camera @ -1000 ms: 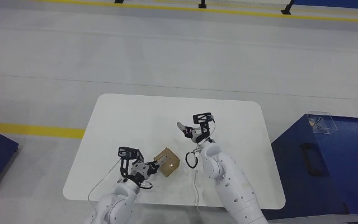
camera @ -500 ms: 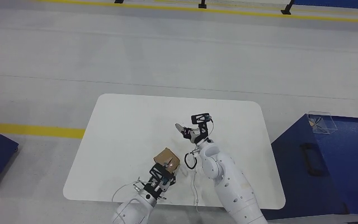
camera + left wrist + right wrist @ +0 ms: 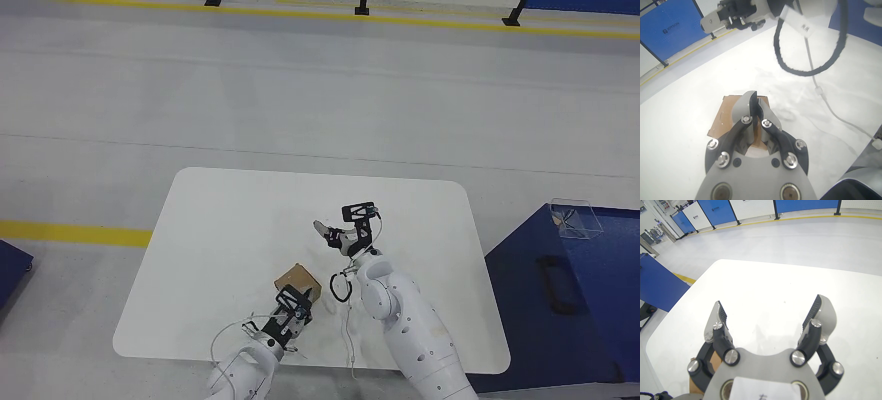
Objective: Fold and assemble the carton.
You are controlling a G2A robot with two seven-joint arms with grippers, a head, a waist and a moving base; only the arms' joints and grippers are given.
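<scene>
The white table [image 3: 220,220] bears a brown carton [image 3: 723,117], lying flat directly under the left gripper [image 3: 754,98], whose jaws are pressed together with their tips over its far edge. The right gripper [image 3: 770,309], jaws spread wide, has bare tabletop between them and the carton behind.

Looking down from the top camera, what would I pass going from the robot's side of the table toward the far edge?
left hand → carton → right hand → far rim of the table
</scene>
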